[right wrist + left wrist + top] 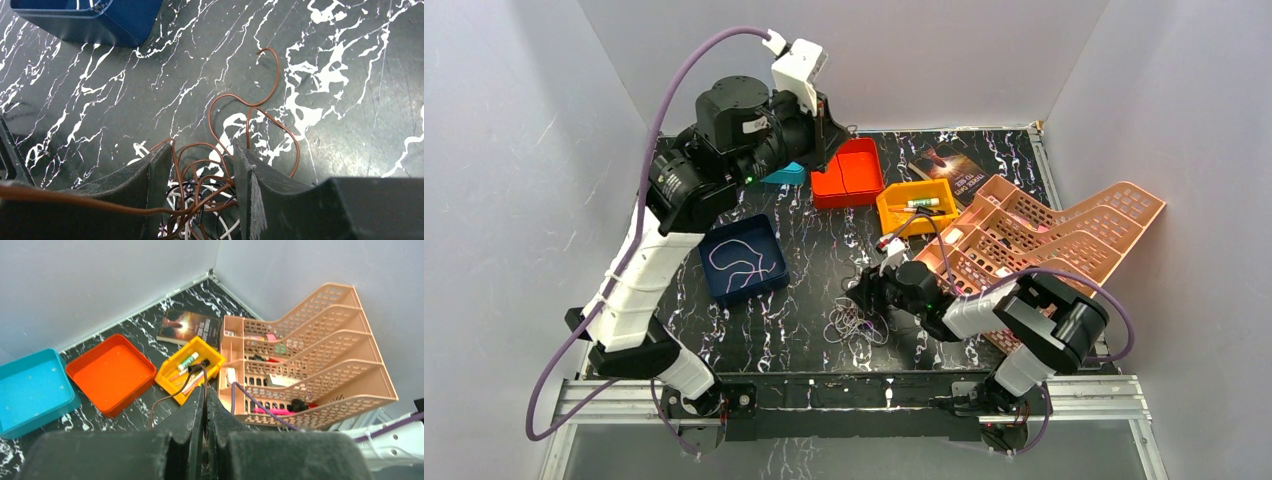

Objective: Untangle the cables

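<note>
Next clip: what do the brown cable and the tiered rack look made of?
The brown cable: thin wire in a smooth, slightly glossy sleeve, probably plastic insulation; it holds springy loops. The tiered rack: likely moulded plastic, matte peach, with uniform colour and perforated lattice walls.

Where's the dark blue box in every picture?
Top external: the dark blue box sits left of centre.
Left wrist: not in it; there is only a lighter blue tray.
Right wrist: the dark blue box is in the top left corner.
Shared landmark: the black marbled table.
</note>
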Motion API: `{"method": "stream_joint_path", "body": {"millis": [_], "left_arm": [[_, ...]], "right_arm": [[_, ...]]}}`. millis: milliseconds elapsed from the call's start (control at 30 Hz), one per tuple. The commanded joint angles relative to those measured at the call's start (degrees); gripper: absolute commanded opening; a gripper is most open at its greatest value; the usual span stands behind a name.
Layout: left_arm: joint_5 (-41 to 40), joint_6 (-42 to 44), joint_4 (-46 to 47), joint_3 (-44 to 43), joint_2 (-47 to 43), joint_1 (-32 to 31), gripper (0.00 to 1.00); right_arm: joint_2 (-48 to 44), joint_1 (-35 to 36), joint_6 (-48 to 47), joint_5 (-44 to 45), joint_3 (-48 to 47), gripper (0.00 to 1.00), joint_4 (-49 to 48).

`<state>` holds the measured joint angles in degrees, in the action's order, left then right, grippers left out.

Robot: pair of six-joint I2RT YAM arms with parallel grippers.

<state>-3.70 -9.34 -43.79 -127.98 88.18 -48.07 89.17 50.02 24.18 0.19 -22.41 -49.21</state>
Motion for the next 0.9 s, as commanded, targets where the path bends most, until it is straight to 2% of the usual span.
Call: {"method": "stream_joint_path", "body": {"millis": [0, 233, 467, 667, 867], "left_arm": [[-3.39, 2.81, -1.93, -7.06, 1.42, 0.27, 0.0], [-10.16, 5.91, 2.24, -13.77, 2.67, 0.27, 0.0], [-17.11, 10.74, 14.76, -11.38, -0.47, 0.26, 0.0], [-18.98, 15.22, 22.75, -11.28, -1.36, 0.28, 0.0], [-17.81, 17.18, 25.78, -13.11, 0.2, 0.26, 0.0]], "right_arm": [[-3.5, 0.32, 1.54, 1.47, 1.9, 0.56, -0.8], [-7.42, 0.3, 2.14, 2.83, 6.45, 0.56, -0.09], [-9.61, 0.34, 0.84, 2.29, 6.23, 0.57, 1.94], [-9.5, 0.34, 0.69, 2.33, 6.25, 0.58, 2.05], [-8.92, 0.3, 0.86, 2.46, 6.42, 0.58, 1.75]]}}
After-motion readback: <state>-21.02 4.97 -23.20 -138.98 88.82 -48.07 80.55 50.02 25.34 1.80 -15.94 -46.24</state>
